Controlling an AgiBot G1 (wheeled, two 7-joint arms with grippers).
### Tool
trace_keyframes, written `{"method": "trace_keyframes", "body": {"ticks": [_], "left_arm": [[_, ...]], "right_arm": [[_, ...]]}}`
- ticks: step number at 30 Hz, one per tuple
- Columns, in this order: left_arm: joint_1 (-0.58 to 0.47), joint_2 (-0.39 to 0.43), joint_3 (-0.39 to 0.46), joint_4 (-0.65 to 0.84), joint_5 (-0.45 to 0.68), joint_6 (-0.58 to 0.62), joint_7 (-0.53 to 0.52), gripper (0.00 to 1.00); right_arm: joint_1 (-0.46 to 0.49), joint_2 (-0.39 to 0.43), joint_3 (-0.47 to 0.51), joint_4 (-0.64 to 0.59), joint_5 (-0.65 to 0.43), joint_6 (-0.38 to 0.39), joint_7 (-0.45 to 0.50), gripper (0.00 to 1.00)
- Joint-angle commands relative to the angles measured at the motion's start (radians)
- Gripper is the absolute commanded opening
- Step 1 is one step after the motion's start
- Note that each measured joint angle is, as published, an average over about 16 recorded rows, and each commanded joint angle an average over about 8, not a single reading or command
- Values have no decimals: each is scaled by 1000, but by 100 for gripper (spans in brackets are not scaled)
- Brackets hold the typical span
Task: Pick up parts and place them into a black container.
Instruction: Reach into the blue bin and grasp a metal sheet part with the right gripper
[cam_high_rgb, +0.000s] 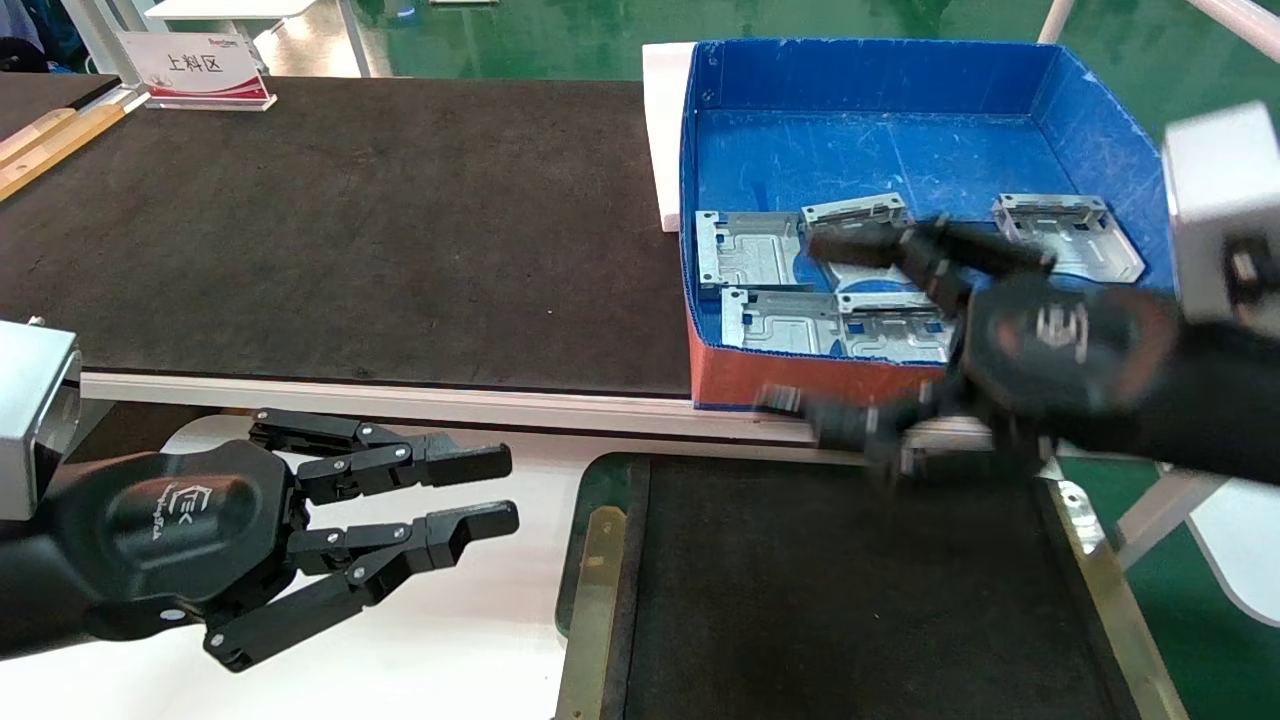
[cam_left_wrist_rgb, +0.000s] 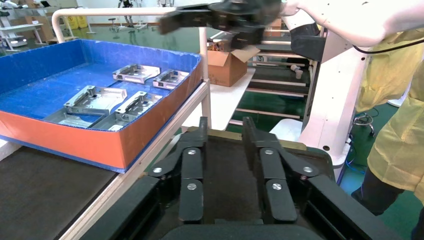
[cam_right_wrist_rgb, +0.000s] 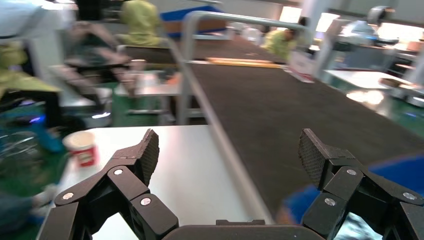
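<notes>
Several silver-grey parts (cam_high_rgb: 748, 250) lie flat in a blue cardboard box (cam_high_rgb: 880, 150); they also show in the left wrist view (cam_left_wrist_rgb: 95, 100). The black container (cam_high_rgb: 598, 560) sits in front of the box, its floor bare. My right gripper (cam_high_rgb: 800, 320) is wide open and empty. It hovers, blurred, over the box's red front wall, one finger above the parts and the other over the container's far edge. In its own view (cam_right_wrist_rgb: 227, 145) nothing is between the pads. My left gripper (cam_high_rgb: 505, 490) is nearly closed and empty, left of the container, and its own view (cam_left_wrist_rgb: 225, 125) shows it pointing at the container (cam_left_wrist_rgb: 291, 144).
A long black mat (cam_high_rgb: 350, 220) runs left of the box, with a white sign (cam_high_rgb: 195, 65) at its far end. A white table top (cam_high_rgb: 480, 640) lies under my left gripper. A paper cup (cam_right_wrist_rgb: 82, 147) stands on a white surface.
</notes>
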Motion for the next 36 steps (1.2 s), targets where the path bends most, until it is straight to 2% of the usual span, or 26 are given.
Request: {"method": "trace_keyframes", "body": {"ticks": [1,13,22,28,36], "left_arm": [[0,0,0,0,0,0,0,100],[0,0,0,0,0,0,0,100],[0,0,0,0,0,0,0,100],[0,0,0,0,0,0,0,100],[0,0,0,0,0,0,0,100]], "right_arm": [[26,-9,-5,-36,-26,20,-2,100],[208,-88,-42,-446,-173,111,-104,100],[334,-175,-66,-769,-249,235,-177,100],[402,-233,-81,-929,-283,342,-180,100],[480,-292,-116,-1064,-340,470,-131,100]]}}
